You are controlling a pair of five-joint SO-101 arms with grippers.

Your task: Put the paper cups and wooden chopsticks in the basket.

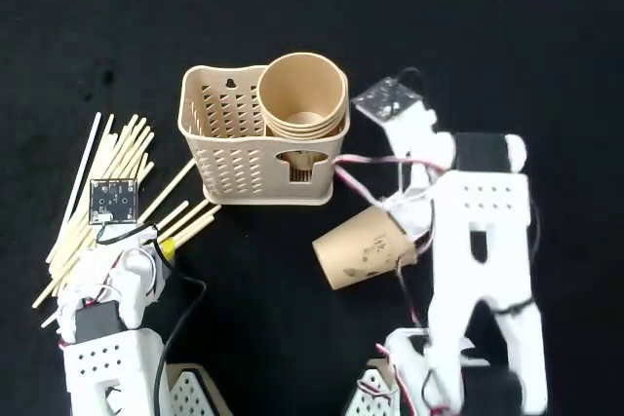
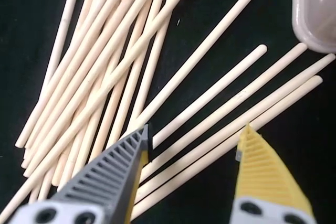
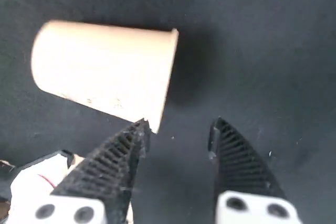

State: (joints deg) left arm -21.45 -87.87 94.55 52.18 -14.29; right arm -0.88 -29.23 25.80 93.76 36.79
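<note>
A beige basket point(image 1: 234, 148) stands mid-table with a stack of paper cups point(image 1: 302, 94) in its right half. Another paper cup point(image 1: 363, 245) point(image 3: 105, 72) lies on its side in front of the basket. My right gripper point(image 3: 178, 127) point(image 1: 414, 226) hangs open just beside this cup, one fingertip near its rim, nothing between the fingers. Several wooden chopsticks point(image 1: 107, 177) point(image 2: 121, 61) lie fanned out left of the basket. My left gripper point(image 2: 195, 129) point(image 1: 156, 241) is open just above the nearer chopsticks, holding nothing.
The table point(image 1: 507, 56) is covered in black cloth. A corner of the basket point(image 2: 317, 9) shows close to the chopsticks in the left wrist view. Both arm bases stand at the near edge, with cables running along the right arm point(image 1: 478, 241).
</note>
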